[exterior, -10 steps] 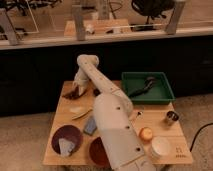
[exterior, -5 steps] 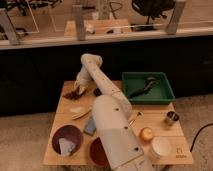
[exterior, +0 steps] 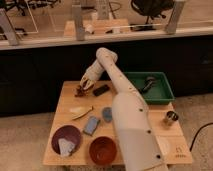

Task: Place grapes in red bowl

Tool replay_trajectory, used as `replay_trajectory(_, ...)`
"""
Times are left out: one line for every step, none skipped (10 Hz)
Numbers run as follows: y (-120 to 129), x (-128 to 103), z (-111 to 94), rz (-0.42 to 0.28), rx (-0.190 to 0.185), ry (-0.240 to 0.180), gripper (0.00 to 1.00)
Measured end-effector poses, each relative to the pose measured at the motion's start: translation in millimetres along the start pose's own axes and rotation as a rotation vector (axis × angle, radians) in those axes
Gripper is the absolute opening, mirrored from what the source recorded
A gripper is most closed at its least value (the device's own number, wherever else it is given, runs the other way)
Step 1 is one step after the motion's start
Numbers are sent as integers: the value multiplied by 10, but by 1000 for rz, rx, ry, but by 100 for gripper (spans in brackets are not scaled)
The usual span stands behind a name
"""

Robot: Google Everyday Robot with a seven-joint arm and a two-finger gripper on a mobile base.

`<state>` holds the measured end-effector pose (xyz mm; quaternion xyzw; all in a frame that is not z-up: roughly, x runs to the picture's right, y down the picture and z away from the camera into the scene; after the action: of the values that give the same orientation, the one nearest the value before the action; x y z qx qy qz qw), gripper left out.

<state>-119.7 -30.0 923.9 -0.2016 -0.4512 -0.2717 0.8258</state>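
Note:
The grapes [exterior: 79, 92], a small dark reddish bunch, hang from my closed gripper above the wooden table [exterior: 160, 127] near its far left corner. My gripper [exterior: 86, 83] is right over the bunch, at its upper right side and holding it. The red bowl [exterior: 102, 150] stands at the table's front edge, just left of my arm's thick lower section, and holds nothing.
A flat black rectangular object [exterior: 101, 90] lies just right of the grapes. A green tray [exterior: 161, 93] holding a dark utensil is at the far right. A yellow item [exterior: 80, 111], two blue-grey items [exterior: 92, 125], a maroon plate [exterior: 59, 134] and a metal cup [exterior: 171, 119] share the table.
My gripper has shifted slightly right and up with the grapes. The other objects have not moved.

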Motion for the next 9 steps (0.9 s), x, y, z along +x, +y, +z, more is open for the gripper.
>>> replay_trajectory(58,-89,-96,-14,11,-51,0)
replay_trajectory(73,-198,-188,-26,30,-113,0)
replay_trajectory(109,-289,-291,-35,46,-188,0)
replay_trajectory(90,-353,-427,-44,72,-229,0)
replay_trajectory(127,-391,-517,-45,76,-258,0)
replay_trajectory(121,-404,-535,-46,81,-263,0)
replay_trajectory(116,-405,-526,-47,80,-263,0)
replay_trajectory(97,-423,-508,-50,79,-265,0)
replay_trajectory(99,-419,-509,-49,79,-265,0)
